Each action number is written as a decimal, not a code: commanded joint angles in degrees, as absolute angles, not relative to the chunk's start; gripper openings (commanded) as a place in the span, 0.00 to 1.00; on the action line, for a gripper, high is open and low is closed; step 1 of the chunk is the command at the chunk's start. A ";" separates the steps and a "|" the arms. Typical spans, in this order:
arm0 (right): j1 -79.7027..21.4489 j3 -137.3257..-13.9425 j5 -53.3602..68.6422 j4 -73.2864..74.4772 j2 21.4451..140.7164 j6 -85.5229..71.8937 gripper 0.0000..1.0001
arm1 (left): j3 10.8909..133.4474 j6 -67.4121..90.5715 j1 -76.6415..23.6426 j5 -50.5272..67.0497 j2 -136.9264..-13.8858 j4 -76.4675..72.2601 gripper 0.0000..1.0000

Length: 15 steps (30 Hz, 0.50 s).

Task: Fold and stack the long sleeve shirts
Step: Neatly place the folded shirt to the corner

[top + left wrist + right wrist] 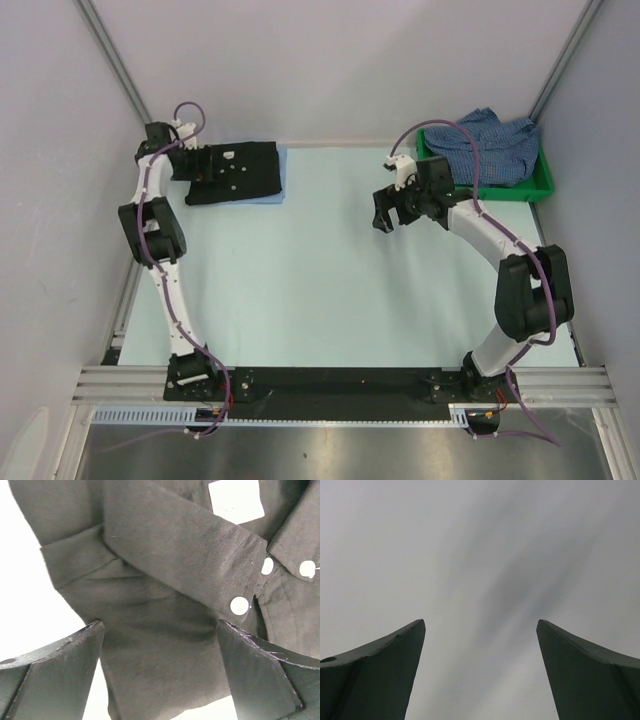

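Spreading across most of the top view, the pale worktop [320,290] carries a green bin [545,183] at its far right corner. The blue-and-white checked shirt [490,145] lies heaped in the bin, unfolded, its bulk running left to right. At the far left the black shirt [245,170] lies folded into a flat rectangle. A strip of the light blue shirt [281,175] shows along its right edge, seemingly beneath it. The right hand [393,212] hangs over bare worktop, fingers apart and empty. The checked shirt lies just far and right of it, so the right arm is much the nearer for fetching it, likely the next step. The left hand [160,630] hangs over the black shirt's left part, fingers apart, gripping nothing. Small pale buttons [239,605] show on the collar.
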State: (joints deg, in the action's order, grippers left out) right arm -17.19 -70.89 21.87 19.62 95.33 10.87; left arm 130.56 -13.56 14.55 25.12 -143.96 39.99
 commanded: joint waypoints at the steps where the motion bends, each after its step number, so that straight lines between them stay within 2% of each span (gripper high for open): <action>1: -15.56 -69.96 21.09 19.77 90.45 11.51 1.00 | 131.40 -16.34 15.73 23.82 -133.01 39.63 1.00; 10: -6.69 -69.17 22.67 19.77 83.95 10.64 1.00 | 119.54 -18.46 9.95 23.29 -114.97 45.08 0.99; 15: -0.44 -68.56 27.06 23.63 81.48 11.15 0.99 | 106.55 -18.89 3.18 26.36 -103.13 44.92 0.99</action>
State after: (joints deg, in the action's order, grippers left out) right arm -3.51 -68.95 22.83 20.21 85.03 10.96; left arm 114.98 -17.47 9.30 23.27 -111.33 42.59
